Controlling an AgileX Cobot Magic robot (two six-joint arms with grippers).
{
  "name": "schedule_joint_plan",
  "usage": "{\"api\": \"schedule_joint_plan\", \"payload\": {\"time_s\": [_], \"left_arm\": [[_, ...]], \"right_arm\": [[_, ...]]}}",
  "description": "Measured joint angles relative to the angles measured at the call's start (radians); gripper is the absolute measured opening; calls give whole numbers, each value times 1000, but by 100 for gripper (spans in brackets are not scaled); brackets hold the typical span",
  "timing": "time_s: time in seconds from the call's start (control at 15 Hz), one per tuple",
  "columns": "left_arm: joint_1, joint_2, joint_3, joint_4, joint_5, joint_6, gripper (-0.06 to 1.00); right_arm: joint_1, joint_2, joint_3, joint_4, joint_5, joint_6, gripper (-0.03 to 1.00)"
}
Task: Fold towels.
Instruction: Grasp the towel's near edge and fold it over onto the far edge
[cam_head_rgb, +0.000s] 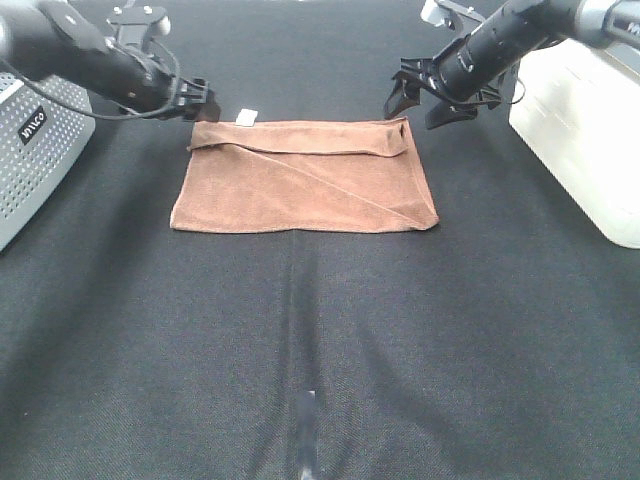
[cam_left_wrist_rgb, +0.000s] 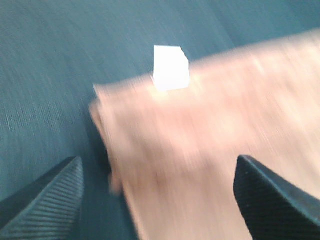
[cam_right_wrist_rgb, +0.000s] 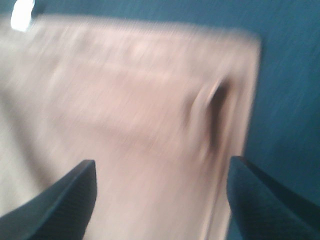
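A rust-brown towel (cam_head_rgb: 305, 178) lies folded once on the dark table, its upper layer creased along the far edge and diagonally. A small white tag (cam_head_rgb: 246, 117) sticks out at its far left edge. My left gripper (cam_head_rgb: 200, 100) hovers open just beyond the far left corner. My right gripper (cam_head_rgb: 420, 100) hovers open just beyond the far right corner. In the left wrist view the towel (cam_left_wrist_rgb: 210, 145) and tag (cam_left_wrist_rgb: 171, 67) are blurred between the open fingers (cam_left_wrist_rgb: 45, 200). In the right wrist view the towel (cam_right_wrist_rgb: 130, 100) fills most of the frame, blurred, between open fingers (cam_right_wrist_rgb: 57, 200).
A grey perforated box (cam_head_rgb: 35, 150) stands at the left edge. A white container (cam_head_rgb: 585, 125) stands at the right edge. The dark cloth table (cam_head_rgb: 320, 350) stretches wide in front of the towel.
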Motion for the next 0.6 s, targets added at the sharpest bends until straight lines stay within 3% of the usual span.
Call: {"api": "schedule_joint_plan", "payload": {"time_s": [0.33, 0.47, 0.6], "left_arm": [[93, -18, -1, 19, 336, -256, 78], [93, -22, -1, 19, 379, -284, 78], [91, -51, 24, 18, 435, -374, 78]], "right_arm": [[0, -42, 0, -25, 219, 93, 72], [0, -45, 0, -30, 253, 117, 72], [0, -46, 0, -69, 274, 169, 72]]}}
